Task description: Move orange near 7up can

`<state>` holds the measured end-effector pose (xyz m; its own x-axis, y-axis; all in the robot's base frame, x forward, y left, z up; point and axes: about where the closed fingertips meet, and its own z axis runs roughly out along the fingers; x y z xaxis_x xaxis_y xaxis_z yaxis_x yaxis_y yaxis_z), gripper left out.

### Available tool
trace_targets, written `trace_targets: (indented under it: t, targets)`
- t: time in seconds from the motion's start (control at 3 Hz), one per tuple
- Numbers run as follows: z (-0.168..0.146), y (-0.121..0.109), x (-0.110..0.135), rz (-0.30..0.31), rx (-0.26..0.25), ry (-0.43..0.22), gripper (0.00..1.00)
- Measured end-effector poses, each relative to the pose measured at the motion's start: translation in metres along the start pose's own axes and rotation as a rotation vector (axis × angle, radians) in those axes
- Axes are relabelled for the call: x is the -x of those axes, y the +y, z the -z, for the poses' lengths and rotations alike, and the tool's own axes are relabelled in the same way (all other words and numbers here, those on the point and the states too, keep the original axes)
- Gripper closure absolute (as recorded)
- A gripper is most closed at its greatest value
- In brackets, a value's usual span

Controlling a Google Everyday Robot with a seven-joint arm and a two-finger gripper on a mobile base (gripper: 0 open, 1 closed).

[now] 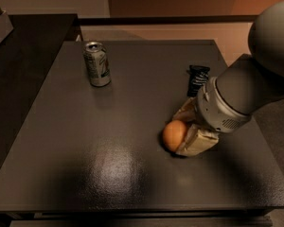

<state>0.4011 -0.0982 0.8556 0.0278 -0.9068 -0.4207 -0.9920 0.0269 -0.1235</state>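
Observation:
The orange (173,135) rests on the dark table (109,164), right of centre. My gripper (186,127) is low over the table, right up against the orange's right side, with its cream-coloured parts on the far and near sides of the fruit. The 7up can (97,64), silver-grey with green markings, stands upright at the far left of the table, well away from the orange and the gripper.
A black snack packet (197,80) lies just behind the gripper, partly covered by the arm's grey wrist (227,103). A second dark surface (23,56) adjoins the table on the left. The table's front edge is near the bottom of the view.

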Motion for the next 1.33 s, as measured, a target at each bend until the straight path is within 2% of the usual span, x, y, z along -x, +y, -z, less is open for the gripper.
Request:
trace_targets:
  t: [0.33,0.67,1.33]
  targets:
    - [0.013,-0.011,0.013,-0.003,-0.031,-0.012,0.90]
    - [0.025,-0.039,0.026,-0.053,-0.070,-0.006,1.00]
    - [0.024,-0.102,0.050,-0.237,-0.118,-0.005,1.00]
